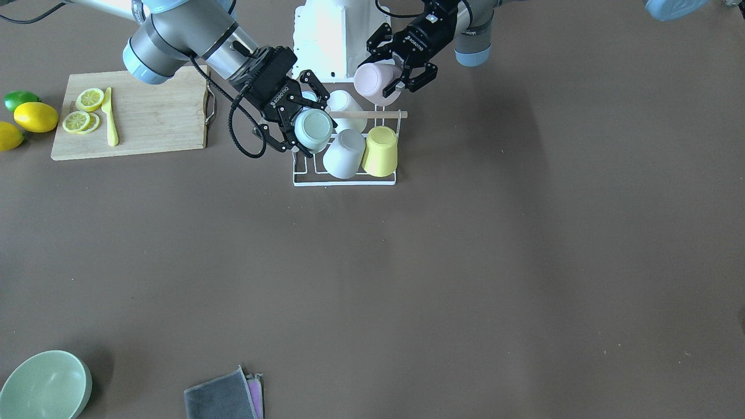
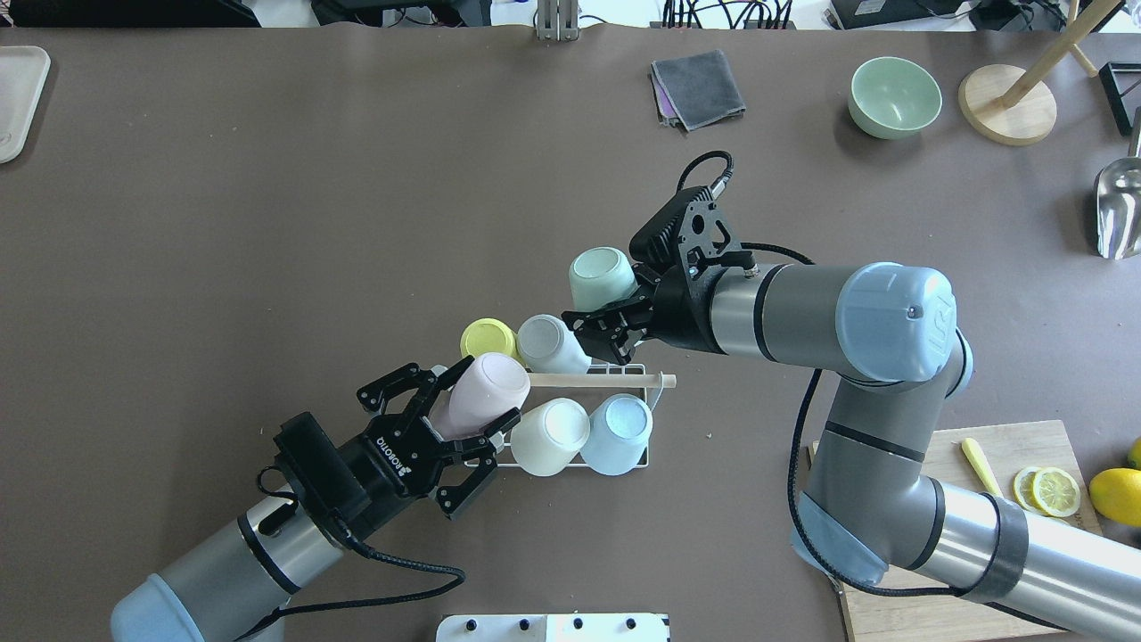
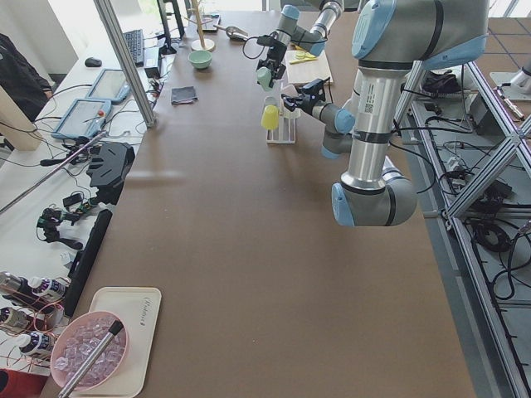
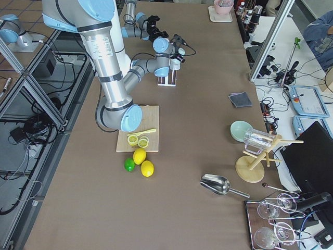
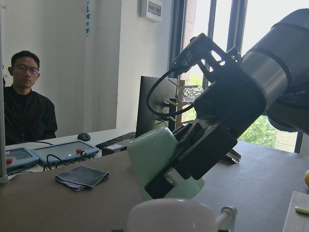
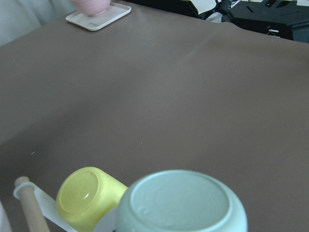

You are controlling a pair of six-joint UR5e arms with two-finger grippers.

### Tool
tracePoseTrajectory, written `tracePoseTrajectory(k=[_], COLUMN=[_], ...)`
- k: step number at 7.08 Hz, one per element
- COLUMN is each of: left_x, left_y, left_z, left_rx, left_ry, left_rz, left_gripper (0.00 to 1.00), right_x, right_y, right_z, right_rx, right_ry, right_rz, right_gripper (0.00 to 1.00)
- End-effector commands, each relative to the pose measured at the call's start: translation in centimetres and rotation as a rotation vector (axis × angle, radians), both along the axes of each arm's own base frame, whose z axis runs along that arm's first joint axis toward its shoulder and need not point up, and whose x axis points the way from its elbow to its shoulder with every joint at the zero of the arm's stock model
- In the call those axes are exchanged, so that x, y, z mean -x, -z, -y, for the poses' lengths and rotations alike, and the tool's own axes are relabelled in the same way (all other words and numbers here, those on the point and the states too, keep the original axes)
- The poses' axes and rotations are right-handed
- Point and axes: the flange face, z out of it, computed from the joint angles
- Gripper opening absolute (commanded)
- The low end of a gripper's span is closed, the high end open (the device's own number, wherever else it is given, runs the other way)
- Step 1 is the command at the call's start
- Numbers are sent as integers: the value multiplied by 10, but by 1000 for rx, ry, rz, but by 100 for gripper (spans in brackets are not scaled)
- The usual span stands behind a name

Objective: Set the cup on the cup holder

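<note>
The cup holder (image 1: 343, 181), a white wire rack with a wooden rod (image 2: 597, 381) across its top, stands near the robot's base. It holds a yellow cup (image 1: 380, 151), a grey cup (image 1: 344, 153), a white cup (image 2: 550, 435) and a light blue cup (image 2: 618, 434). My left gripper (image 2: 488, 390) is shut on a pink cup (image 1: 375, 83), which is tilted over the rack's near left corner. My right gripper (image 2: 599, 308) is shut on a mint green cup (image 2: 602, 278) above the rack's far right corner. The mint cup also shows in the right wrist view (image 6: 181, 200).
A wooden cutting board (image 1: 145, 122) with lemon slices and a yellow knife lies on the robot's right, with lemons (image 1: 36, 116) and a lime beside it. A green bowl (image 2: 894, 96), a grey cloth (image 2: 700, 86), a wooden stand (image 2: 1007, 102) and a metal scoop (image 2: 1119, 209) sit at the far side.
</note>
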Motion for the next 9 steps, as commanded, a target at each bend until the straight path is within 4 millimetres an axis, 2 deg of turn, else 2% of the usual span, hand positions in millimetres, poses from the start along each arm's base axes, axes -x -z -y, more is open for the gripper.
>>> tracePoseTrajectory(k=[1,5,6,7,8,9], left_x=[-1,-9,-9,-8,-6,-3], left_y=[-1,-10,-11,-11,-9,-7], left_z=[0,-2,-1,-1,-1,-1], left_rx=[0,3,3,-1,-2,-3], left_ry=[0,-5,-4,-1,-2,-2], left_rz=[4,24,26,27,19,13], left_gripper=[0,0,38,97,98,98], right_x=[16,15,11,10,8,8], right_y=[-10,-7,-7,-8,-13,-13], right_z=[7,-2,-4,-6,-8,-9], right_rx=[14,14,14,24,27,28], right_ry=[-12,8,10,30,34,37], right_rz=[-26,-13,-10,-8,-13,-14], right_gripper=[0,0,0,17,96,100])
